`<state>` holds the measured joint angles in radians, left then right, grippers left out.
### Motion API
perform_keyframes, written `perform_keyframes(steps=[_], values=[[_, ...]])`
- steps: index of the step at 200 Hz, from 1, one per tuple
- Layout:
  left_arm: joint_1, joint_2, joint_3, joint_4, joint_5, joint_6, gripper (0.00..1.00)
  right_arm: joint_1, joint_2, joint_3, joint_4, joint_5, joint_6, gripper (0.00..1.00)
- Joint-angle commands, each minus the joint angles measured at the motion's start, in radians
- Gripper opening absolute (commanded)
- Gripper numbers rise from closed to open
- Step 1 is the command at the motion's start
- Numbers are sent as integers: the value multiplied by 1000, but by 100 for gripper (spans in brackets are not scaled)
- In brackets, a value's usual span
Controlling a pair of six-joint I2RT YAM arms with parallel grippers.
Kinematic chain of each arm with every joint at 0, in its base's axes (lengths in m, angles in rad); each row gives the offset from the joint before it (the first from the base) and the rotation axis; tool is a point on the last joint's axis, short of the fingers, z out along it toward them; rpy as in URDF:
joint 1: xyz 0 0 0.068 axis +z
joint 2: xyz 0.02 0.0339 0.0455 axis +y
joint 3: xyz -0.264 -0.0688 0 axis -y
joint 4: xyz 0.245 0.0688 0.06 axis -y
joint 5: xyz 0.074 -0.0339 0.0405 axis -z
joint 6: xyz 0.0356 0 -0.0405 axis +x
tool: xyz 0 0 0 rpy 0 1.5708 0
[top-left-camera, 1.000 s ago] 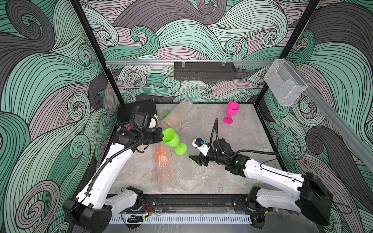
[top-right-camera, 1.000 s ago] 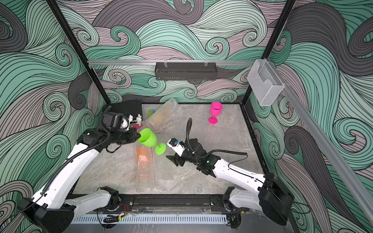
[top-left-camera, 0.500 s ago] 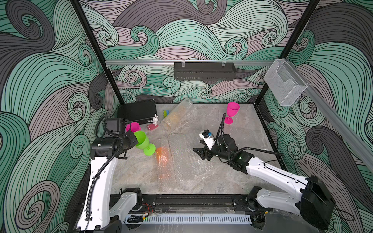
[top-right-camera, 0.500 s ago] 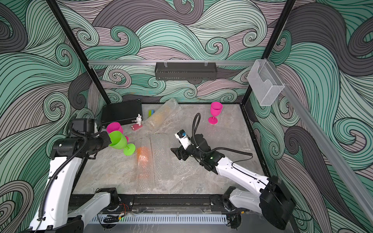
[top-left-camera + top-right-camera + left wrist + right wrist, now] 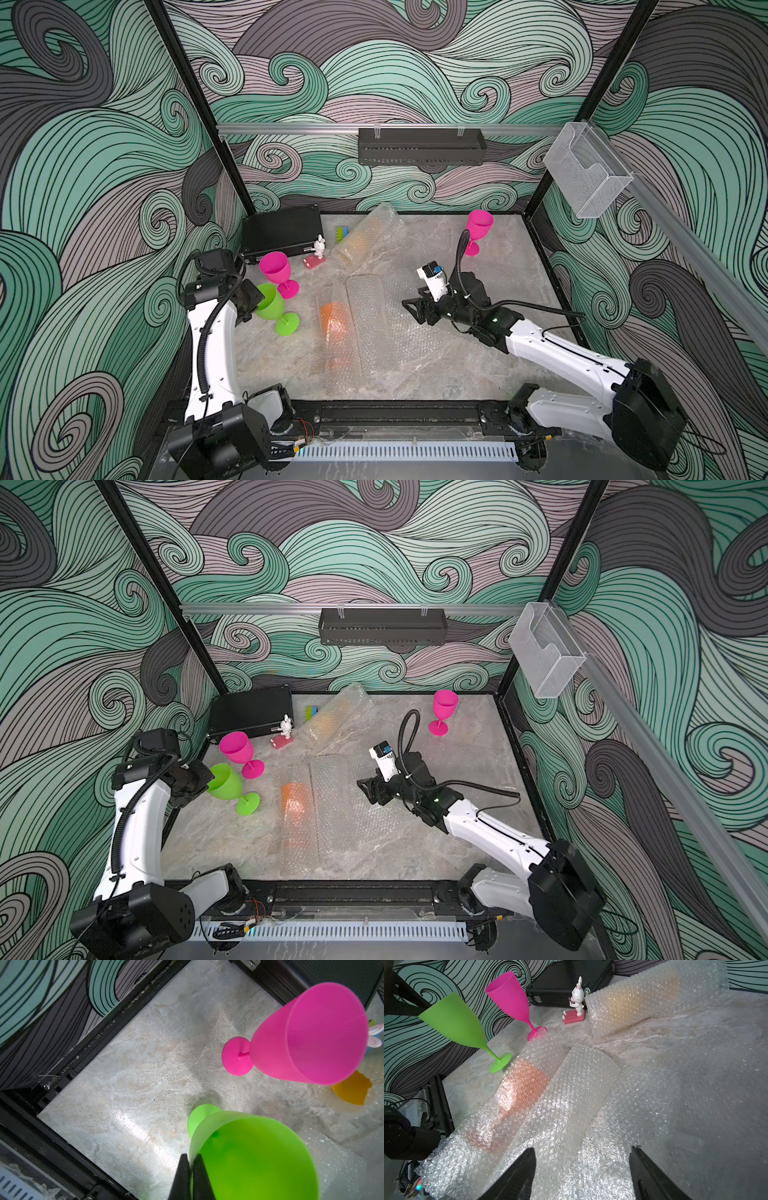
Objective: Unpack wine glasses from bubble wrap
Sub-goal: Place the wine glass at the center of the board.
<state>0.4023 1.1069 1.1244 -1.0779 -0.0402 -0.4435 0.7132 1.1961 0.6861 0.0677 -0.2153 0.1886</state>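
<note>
Left jaws clamp the lime goblet (image 5: pixel 249 1157) by its rim; it looks light, slick. Right jaws gape over soft bubble wrap (image 5: pixel 571 1095), best pinched at an edge.

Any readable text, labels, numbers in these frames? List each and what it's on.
None legible.
Too small to read: blue patch on the right arm's white camera module.
No print visible: black case, rabbit figurine, lime green goblet, bubble wrap.
</note>
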Motion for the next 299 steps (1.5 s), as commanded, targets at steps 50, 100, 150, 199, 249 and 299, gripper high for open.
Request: perform_keyframes(steps=[50, 100, 150, 199, 249, 299], values=[[27, 71, -16, 74, -102, 55, 0, -4, 36, 39, -4, -34, 32, 74], [26, 155, 4, 44, -32, 53, 19, -3, 34, 38, -16, -31, 40, 74], [27, 159, 7, 48, -8, 65, 53, -3, 42, 41, -20, -35, 52, 74], [26, 132, 42, 34, -24, 82, 59, -3, 46, 58, -34, -42, 60, 74], [26, 84, 70, 67, 36, 100, 63, -3, 54, 70, -44, -52, 60, 74], [8, 27, 152, 45, 93, 91, 66, -3, 58, 99, -86, -56, 67, 73]])
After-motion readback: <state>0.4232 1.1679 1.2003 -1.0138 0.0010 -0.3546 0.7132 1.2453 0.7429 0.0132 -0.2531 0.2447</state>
